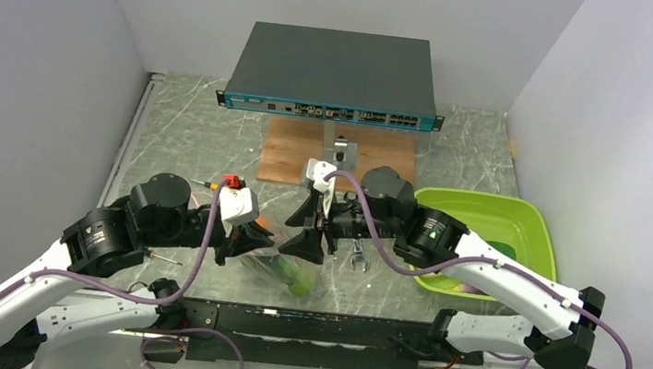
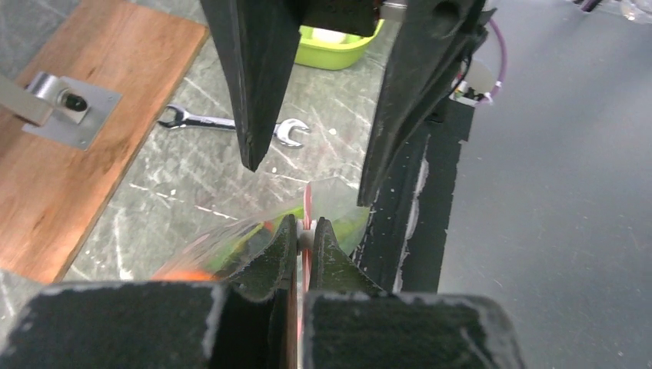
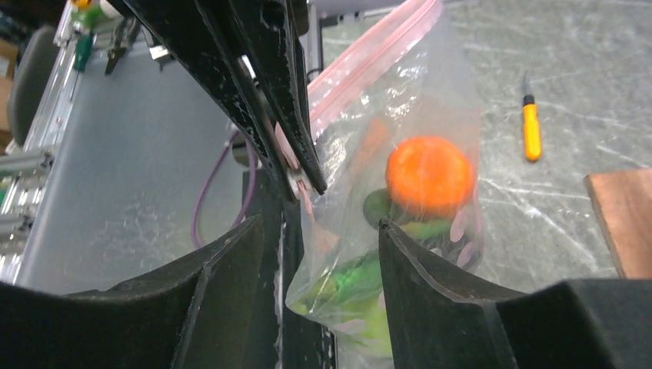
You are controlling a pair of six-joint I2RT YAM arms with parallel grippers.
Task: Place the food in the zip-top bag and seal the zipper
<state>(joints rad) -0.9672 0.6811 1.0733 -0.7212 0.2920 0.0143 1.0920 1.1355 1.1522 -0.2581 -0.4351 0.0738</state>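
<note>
Left wrist view: grips the zipper (image 2: pixel 307 196) in the left hand (image 2: pixel 306 221), pinched narrow. Holds the right hand (image 3: pixel 319 223) wide apart beside the zip-top bag (image 3: pixel 430 100), food (image 3: pixel 428 175) inside, at the near edge of the counter (image 3: pixel 553 77).

Setting was a robotics lab cell: white panel walls (image 1: pixel 42 41), marbled bench (image 1: pixel 189 132), rack network switch (image 1: pixel 333 74), wooden board (image 1: pixel 285 152), wrench (image 2: pixel 207 121), screwdriver (image 3: pixel 530 131).

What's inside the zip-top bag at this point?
Through the clear zip-top bag, the right wrist view shows an orange with green pieces below it. The bag's bottom is partly hidden behind the right gripper's finger, so other food cannot be counted.
</note>
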